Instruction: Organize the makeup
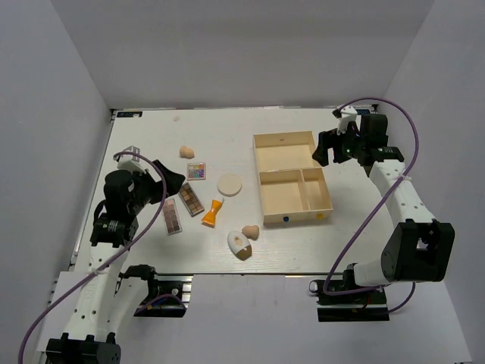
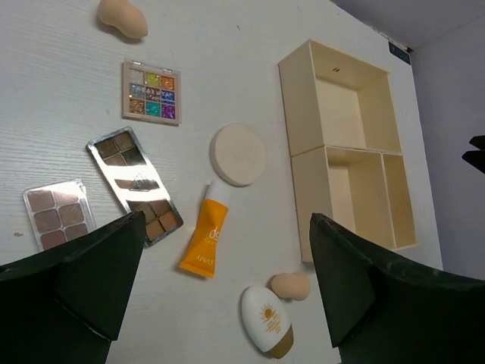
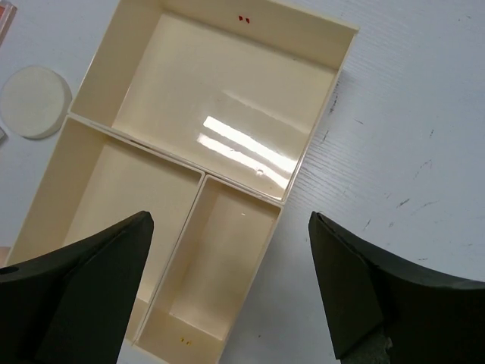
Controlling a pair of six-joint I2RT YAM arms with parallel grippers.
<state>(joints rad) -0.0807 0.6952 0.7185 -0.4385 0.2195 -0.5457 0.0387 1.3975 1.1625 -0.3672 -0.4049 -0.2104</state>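
makeup [image 1: 196, 171] lies loose on white worktop [image 1: 151, 136], all left of cream three-compartment box [image 1: 295, 218]: orange tube [image 1: 211, 212], round cream disc [image 1: 229, 184], long brown palettes [image 1: 191, 199]. left gripper [image 1: 170, 178], right gripper [image 1: 327, 154]: jaws spread, nothing held.

The white table [image 1: 151, 129] carries everything. Just before the right hand [image 1: 331, 152] sits the cream three-compartment box [image 3: 136, 144]. Below the left hand [image 1: 170, 177] lie the orange tube [image 2: 206, 241], one brown palette [image 2: 135, 186] beside another brown palette [image 2: 59, 216], the round cream disc [image 2: 238, 155], and the white egg-shaped item [image 2: 267, 320] next to a peach sponge [image 2: 291, 285]. Farther ahead of that hand lie the square colourful palette [image 2: 152, 92] and a second peach sponge [image 2: 121, 17].
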